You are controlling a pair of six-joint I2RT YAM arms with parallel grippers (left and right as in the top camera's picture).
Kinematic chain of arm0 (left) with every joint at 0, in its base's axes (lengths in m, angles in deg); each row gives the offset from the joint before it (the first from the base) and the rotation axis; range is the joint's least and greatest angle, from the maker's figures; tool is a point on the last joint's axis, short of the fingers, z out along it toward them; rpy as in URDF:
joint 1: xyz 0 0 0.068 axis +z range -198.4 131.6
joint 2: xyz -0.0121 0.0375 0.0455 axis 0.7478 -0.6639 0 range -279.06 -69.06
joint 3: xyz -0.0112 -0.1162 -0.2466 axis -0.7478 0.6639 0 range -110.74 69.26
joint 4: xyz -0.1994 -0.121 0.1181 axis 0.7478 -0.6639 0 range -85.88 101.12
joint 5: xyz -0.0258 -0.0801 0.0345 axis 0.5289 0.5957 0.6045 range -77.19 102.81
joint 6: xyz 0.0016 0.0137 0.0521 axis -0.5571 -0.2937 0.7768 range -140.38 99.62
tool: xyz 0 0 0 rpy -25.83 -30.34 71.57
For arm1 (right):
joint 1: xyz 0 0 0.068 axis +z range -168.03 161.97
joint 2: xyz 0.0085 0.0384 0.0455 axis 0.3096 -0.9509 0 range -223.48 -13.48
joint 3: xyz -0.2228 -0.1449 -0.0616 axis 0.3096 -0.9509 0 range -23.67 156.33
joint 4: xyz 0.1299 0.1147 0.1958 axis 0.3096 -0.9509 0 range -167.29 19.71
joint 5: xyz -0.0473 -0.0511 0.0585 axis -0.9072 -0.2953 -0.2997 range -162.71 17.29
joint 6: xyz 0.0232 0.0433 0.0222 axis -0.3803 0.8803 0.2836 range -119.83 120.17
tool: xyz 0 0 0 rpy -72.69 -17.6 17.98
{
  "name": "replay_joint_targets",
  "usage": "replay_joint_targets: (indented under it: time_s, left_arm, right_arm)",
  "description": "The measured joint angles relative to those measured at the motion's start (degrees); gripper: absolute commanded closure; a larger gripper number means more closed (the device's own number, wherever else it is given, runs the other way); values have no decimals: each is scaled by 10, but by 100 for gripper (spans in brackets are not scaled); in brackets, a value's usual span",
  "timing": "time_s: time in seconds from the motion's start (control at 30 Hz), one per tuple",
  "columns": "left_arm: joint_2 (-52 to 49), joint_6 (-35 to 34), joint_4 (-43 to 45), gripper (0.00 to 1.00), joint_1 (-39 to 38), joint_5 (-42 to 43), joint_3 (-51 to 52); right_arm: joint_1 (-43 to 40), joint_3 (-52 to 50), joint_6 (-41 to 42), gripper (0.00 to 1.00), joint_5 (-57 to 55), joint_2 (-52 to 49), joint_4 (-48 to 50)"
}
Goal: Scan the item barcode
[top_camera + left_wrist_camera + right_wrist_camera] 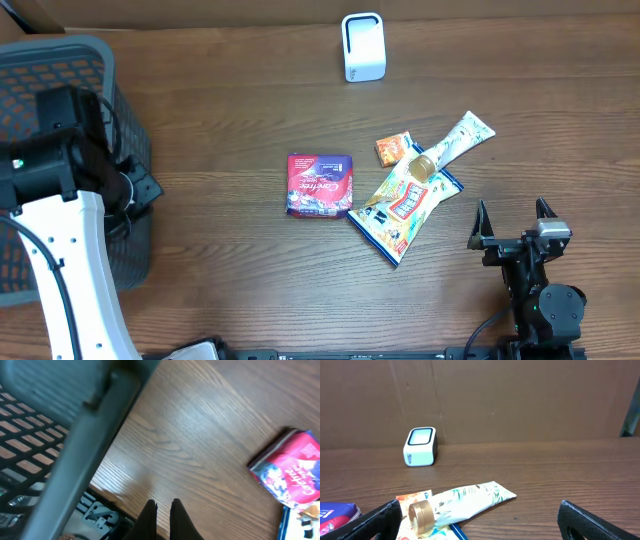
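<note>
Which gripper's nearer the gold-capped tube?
Right. The right gripper sits open a short way from the tube; the left gripper is far across the table, by the basket.

Tube (455, 145) seemingly on packet (400, 212), scanner (363, 47) behind

Overhead looks straight down — both close wrist views share the red packet (292, 472).
</note>
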State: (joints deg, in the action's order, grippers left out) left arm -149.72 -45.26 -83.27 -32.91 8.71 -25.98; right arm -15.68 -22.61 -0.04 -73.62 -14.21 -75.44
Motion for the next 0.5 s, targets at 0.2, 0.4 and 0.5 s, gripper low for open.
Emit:
replay_joint_targets:
  time_s: [0.2, 0.4, 0.5]
  left_arm:
    - [0, -2, 5, 96, 0, -29, 22]
    - [0, -18, 5, 96, 0, -79, 22]
    - [0, -27, 5, 96, 0, -101, 22]
  right_arm:
    - [0, 0, 0, 0, 0, 0, 0]
    - [0, 0, 0, 0, 0, 0, 0]
    - [0, 0, 0, 0, 0, 0, 0]
